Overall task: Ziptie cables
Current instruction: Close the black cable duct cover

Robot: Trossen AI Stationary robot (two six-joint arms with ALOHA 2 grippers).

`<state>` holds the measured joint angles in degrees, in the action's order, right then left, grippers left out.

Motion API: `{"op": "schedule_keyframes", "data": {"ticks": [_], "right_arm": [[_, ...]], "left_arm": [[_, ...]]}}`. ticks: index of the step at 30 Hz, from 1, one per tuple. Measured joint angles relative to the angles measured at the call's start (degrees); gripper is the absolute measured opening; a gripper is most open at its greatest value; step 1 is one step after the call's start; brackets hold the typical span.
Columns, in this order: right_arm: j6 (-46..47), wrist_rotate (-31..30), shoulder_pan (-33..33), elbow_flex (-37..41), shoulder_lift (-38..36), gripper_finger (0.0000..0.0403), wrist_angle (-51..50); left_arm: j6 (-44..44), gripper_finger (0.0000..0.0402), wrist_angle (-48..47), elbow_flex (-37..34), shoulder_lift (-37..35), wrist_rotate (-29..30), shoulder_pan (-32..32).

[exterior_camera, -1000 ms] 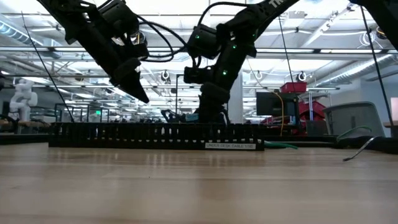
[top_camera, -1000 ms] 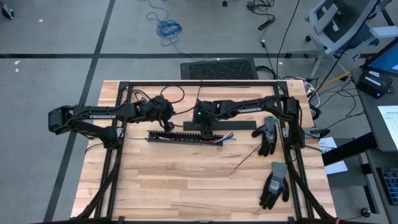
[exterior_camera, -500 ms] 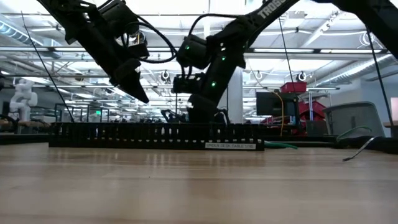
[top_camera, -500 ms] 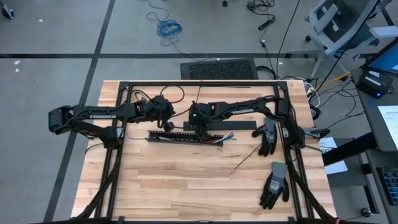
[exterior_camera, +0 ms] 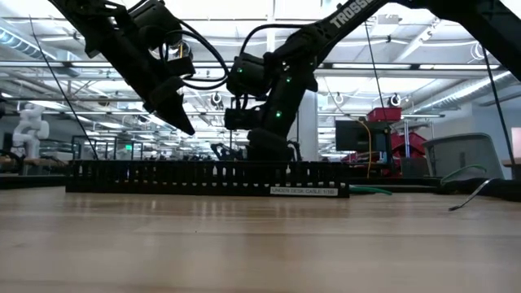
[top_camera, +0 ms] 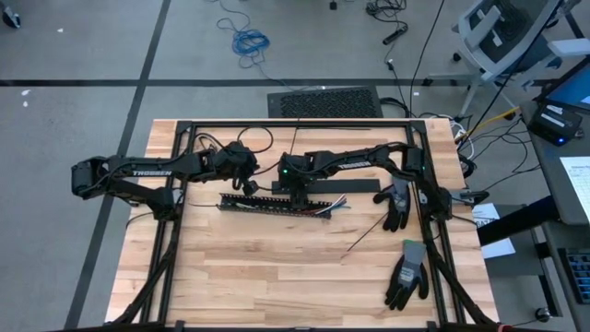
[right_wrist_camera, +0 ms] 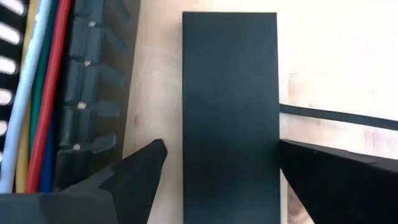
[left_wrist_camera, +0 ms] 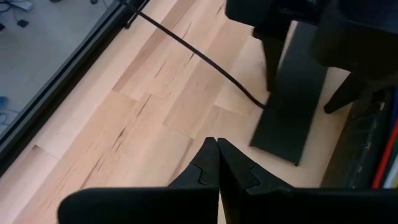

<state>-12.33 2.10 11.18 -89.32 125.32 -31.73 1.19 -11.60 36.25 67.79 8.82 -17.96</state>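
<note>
"TROSSEN" in white letters on the left arm [top_camera: 152,171] — legible in the high view. Same brand, partly cut off, on the right arm [exterior_camera: 352,12] in the low view. White label [exterior_camera: 303,191] on the black slotted cable duct [exterior_camera: 203,177] — print too small to read.

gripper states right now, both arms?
Left gripper: shut, holding nothing, above the table.
Right gripper: open, fingers straddling the flat black strip, not gripping.

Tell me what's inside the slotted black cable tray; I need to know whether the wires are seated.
Coloured cables run along inside the slotted black cable tray: white, yellow, green, red. How far they run is hidden.
</note>
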Motion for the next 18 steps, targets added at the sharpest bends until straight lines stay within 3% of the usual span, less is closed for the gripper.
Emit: {"op": "schedule_keyframes", "data": {"ticks": [10, 18], "right_arm": [[-0.99, -0.06, -0.07, 0.13, 0.03, 0.0207, -1.17], [-1.03, -0.19, -0.07, 0.22, 0.09, 0.0206, -1.07]], "left_arm": [[0.03, 0.0000, 0.10, 0.00, 0.00, 0.79, 0.00], [0.02, 0.0000, 0.11, 0.00, 0.00, 1.28, 0.00]]}}
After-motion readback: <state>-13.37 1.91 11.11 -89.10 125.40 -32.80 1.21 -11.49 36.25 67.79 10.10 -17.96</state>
